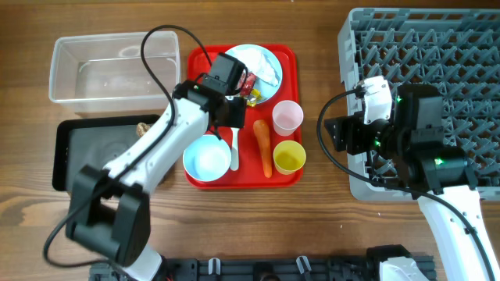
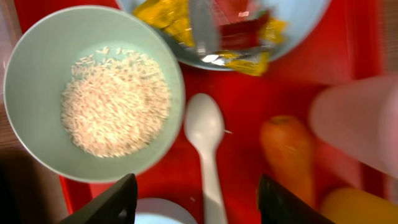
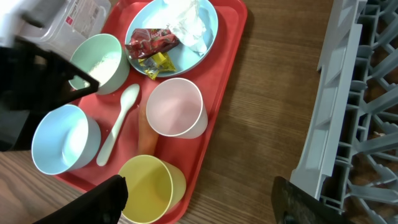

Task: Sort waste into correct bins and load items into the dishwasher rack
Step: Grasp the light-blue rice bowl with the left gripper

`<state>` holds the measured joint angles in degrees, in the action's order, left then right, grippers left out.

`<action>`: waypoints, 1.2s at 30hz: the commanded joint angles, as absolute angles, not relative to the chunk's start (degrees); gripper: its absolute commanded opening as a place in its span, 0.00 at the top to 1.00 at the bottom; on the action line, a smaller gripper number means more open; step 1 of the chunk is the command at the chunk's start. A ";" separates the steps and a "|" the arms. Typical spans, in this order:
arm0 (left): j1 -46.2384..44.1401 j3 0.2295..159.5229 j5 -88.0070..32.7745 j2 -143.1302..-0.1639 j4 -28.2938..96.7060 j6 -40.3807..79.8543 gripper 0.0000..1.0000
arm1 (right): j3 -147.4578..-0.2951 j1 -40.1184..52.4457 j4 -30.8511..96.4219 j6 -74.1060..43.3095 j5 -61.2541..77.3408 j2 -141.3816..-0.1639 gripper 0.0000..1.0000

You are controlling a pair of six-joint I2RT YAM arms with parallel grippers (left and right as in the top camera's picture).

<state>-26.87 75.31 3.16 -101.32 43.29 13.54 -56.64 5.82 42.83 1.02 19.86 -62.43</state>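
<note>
My left gripper (image 2: pixel 196 206) is open and empty, hovering above the red tray (image 1: pixel 291 56) over the white spoon (image 2: pixel 205 134). Next to it are a light green bowl of white rice (image 2: pixel 93 93), the orange carrot (image 2: pixel 286 155) and a plate (image 2: pixel 298 25) holding yellow and red wrappers (image 2: pixel 242 37). An empty blue bowl (image 1: pixel 207 156), the pink cup (image 1: pixel 287 117) and the yellow cup (image 1: pixel 289 157) also stand on the tray. My right gripper (image 1: pixel 334 133) is open and empty above the bare table, between the tray and the grey dishwasher rack (image 1: pixel 437 47).
A clear tub (image 1: pixel 109 66) stands at the back left. A black tray (image 1: pixel 66 148) lies in front of it, with a small brown lump (image 1: pixel 143 127) at its far right corner. White crumpled paper (image 3: pixel 189 25) lies on the plate.
</note>
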 commanded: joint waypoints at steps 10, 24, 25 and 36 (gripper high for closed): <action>-24.84 75.70 3.11 -110.69 38.72 9.19 0.64 | -58.02 6.04 42.92 1.48 19.11 -62.81 0.23; -24.88 75.59 3.09 -114.19 38.30 9.19 0.91 | -58.02 6.04 42.96 1.52 18.98 -62.81 0.23; -24.91 75.61 3.09 -114.10 38.22 9.21 0.95 | -58.02 6.04 42.96 1.50 18.98 -62.81 0.23; -24.84 77.71 3.07 -110.96 41.01 9.41 0.96 | -58.02 6.04 42.94 1.54 18.98 -62.81 0.23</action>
